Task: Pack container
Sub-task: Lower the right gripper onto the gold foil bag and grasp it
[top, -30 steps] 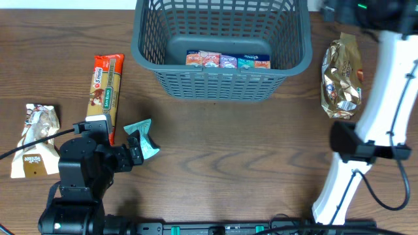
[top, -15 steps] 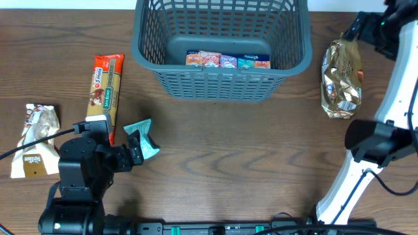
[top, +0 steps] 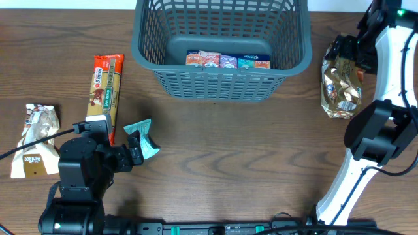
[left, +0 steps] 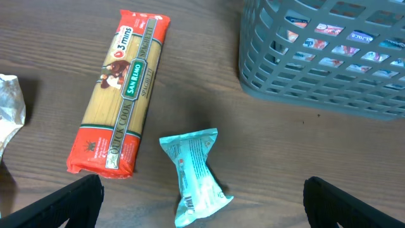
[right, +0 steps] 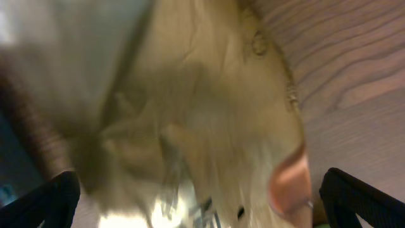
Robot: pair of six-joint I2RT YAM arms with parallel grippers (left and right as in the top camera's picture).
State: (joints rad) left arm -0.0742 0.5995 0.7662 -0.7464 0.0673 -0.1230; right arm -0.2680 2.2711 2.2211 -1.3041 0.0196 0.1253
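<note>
The container (top: 222,88) is sitting at the far middle of the table (top: 261,150), holding cartons (top: 227,60). Left hand (left: 202,209) — jaws spread wide — is hovering left-front of the container, over a teal packet (left: 193,174). Right hand (right: 199,199), likewise gaping, is hanging over a gold packet (top: 341,85) right of the container — contact cannot be told.

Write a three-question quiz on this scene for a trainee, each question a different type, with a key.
1. True or false: the spaghetti packet lies inside the container.
2. Which item is the right gripper closest to? A) teal packet B) gold foil bag C) white packet
3. How many packets lie on the table outside the container?
Key: 1 false; 2 B; 3 four: spaghetti packet, teal packet, white packet, gold foil bag.
</note>
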